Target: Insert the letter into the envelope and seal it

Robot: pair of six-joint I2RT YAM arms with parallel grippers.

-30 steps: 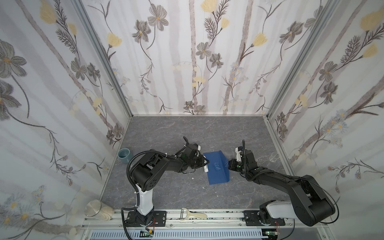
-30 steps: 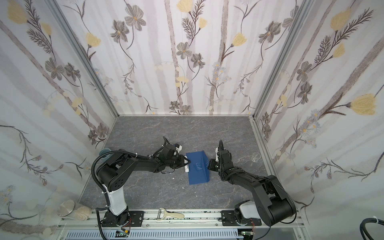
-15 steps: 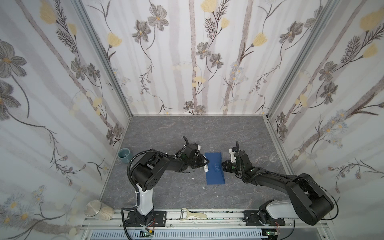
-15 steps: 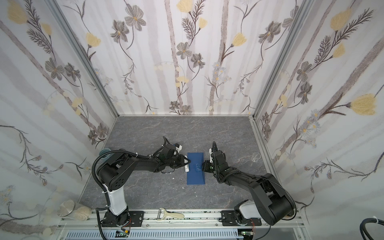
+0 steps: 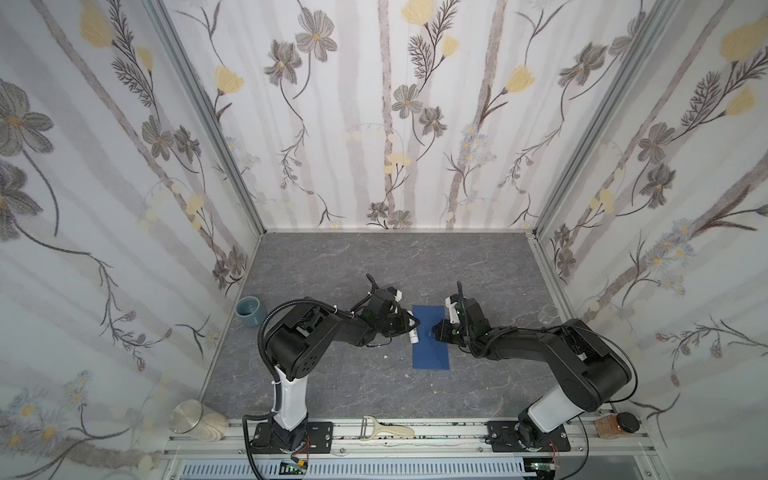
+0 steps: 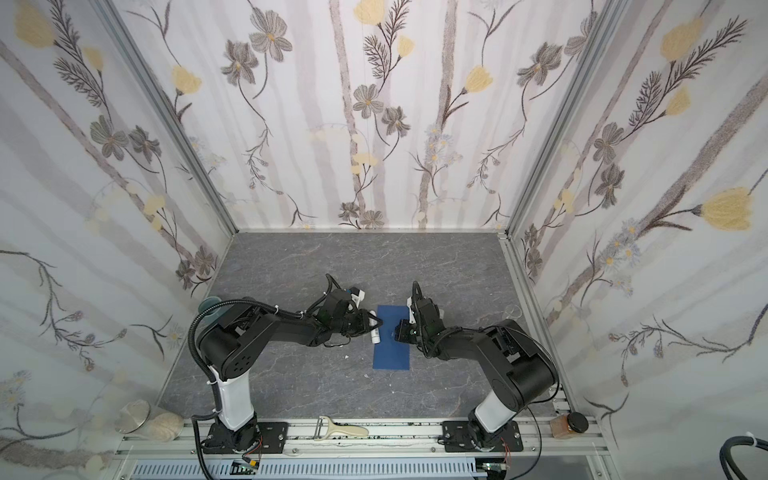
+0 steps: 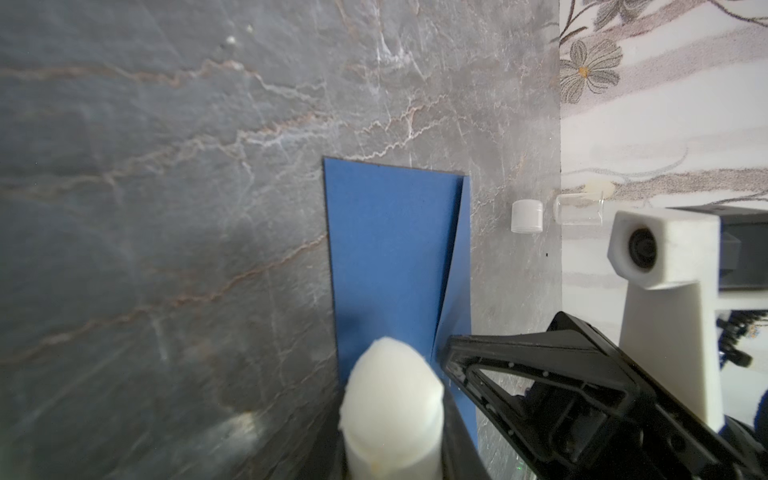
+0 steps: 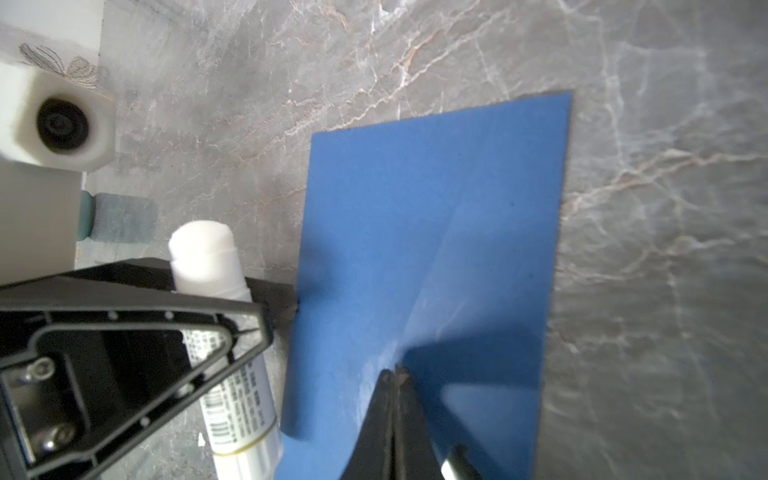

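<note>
The dark blue envelope lies flat on the grey floor between both arms, with its pointed flap folded down over it. My right gripper is shut, and its tips press on the envelope at the flap's point. My left gripper is shut on a white glue stick. The stick's uncapped end sits at the envelope's left edge. The letter is hidden.
A teal cup stands at the left wall and a clear glass at the right wall. A white cap lies to the right of the envelope. A peeler, a lidded jar and a small amber jar lie along the front rail.
My right gripper has moved left over the envelope and pushed the raised flap down flat. The left gripper with the glue stick has stayed put.
</note>
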